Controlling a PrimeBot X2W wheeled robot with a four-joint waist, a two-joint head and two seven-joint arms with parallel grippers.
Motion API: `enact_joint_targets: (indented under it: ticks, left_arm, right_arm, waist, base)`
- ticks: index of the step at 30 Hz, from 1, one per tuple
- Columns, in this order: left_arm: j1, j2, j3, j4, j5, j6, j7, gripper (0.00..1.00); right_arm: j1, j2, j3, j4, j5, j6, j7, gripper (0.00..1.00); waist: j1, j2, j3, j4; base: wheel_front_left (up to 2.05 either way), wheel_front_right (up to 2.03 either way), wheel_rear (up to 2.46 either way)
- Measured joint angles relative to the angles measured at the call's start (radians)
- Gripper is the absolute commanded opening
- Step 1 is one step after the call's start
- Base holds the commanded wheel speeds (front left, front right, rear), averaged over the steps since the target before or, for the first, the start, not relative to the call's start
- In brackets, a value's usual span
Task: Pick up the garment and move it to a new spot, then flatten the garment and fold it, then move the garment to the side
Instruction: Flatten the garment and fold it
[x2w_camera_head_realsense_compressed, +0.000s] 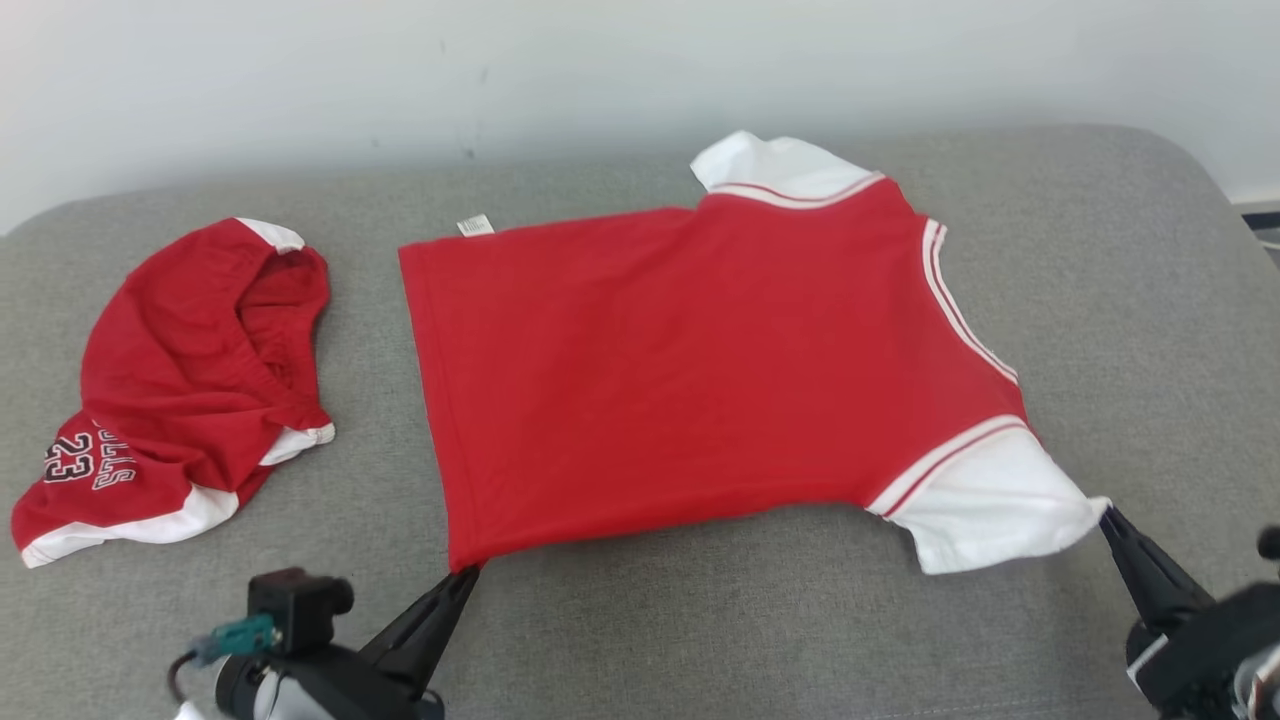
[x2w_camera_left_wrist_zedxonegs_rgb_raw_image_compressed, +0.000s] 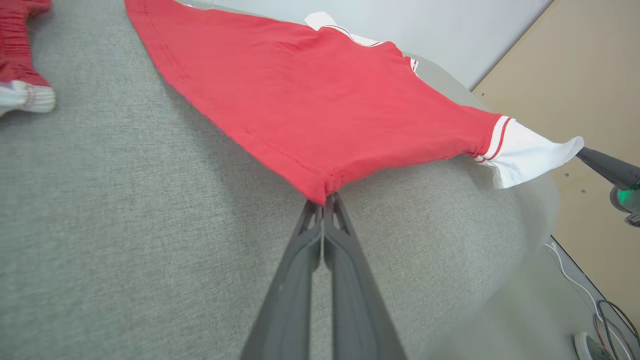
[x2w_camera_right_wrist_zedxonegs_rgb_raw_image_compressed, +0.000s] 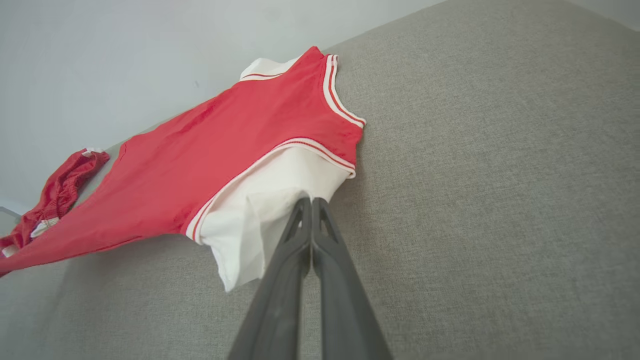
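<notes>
The red tee with white sleeves (x2w_camera_head_realsense_compressed: 700, 380) is lying spread across the middle of the head view, collar end toward the right of the frame and hem toward the left, mostly flat on the grey couch cushion (x2w_camera_head_realsense_compressed: 700, 640). The left gripper (x2w_camera_head_realsense_compressed: 468, 574) is pinching the near hem corner (x2w_camera_head_realsense_compressed: 463, 553) at the lower left, jaws closed right down on the fabric. In the left wrist view that corner is getting drawn into a tight point. The right gripper (x2w_camera_head_realsense_compressed: 1107, 514) is doing the same at the lower right, jaws clamped on the tip of the near white sleeve (x2w_camera_head_realsense_compressed: 990, 500). The far sleeve (x2w_camera_head_realsense_compressed: 770, 165) is resting up near the top of the frame.

This looks like the flattening step. To do it well, the robot is probably going to want both arms pulling apart evenly and staying low, so the near edge goes taut without dragging the whole shirt off its spot. In the right wrist view the near sleeve is curling under itself, so a bit more outward tension on that side seems worth it. That grip is only on a sliver of cuff though, so yanking risks a slip.

Red shorts (x2w_camera_head_realsense_compressed: 180, 390) are sitting bunched at the left of the frame, just beside the hem, so sliding leftward is asking for trouble.
</notes>
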Motion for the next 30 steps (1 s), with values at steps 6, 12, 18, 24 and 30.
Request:
enact_joint_targets:
  ticks: [6,12,18,24,30]
  left_arm:
    - [0.063,0.020,0.025,-0.019,0.005,0.019,-0.061,0.00]
    - [0.079,0.031,0.023,-0.028,0.017,0.034,-0.065,0.00]
    - [0.080,0.031,0.007,-0.025,0.040,0.051,-0.065,0.00]
    - [0.081,0.029,-0.004,-0.012,0.048,0.062,-0.062,0.00]
    - [0.084,0.020,-0.006,0.006,0.047,0.071,-0.061,0.00]
  right_arm:
    - [0.093,0.004,-0.062,-0.045,0.082,0.000,-0.056,0.00]
    - [0.151,0.002,-0.058,-0.076,0.105,0.000,-0.057,0.00]
    - [0.167,-0.002,-0.028,-0.108,0.096,0.000,-0.051,0.00]
    - [0.170,-0.008,-0.004,-0.119,0.067,0.000,-0.035,0.00]
    - [0.168,-0.016,0.009,-0.121,0.048,-0.012,-0.019,0.00]
  waist:
    - [0.0000,0.0000,-0.021,0.008]
    - [0.0001,0.0000,-0.024,0.012]
    - [0.0002,0.0000,-0.014,0.009]
    - [0.0003,0.0000,-0.002,0.003]
    - [0.0002,0.0001,0.002,0.001]
  base:
    - [0.00,0.00,0.00]
    - [0.00,0.00,0.00]
    - [0.00,0.00,0.00]
    - [0.00,0.00,0.00]
    - [0.00,0.00,0.00]
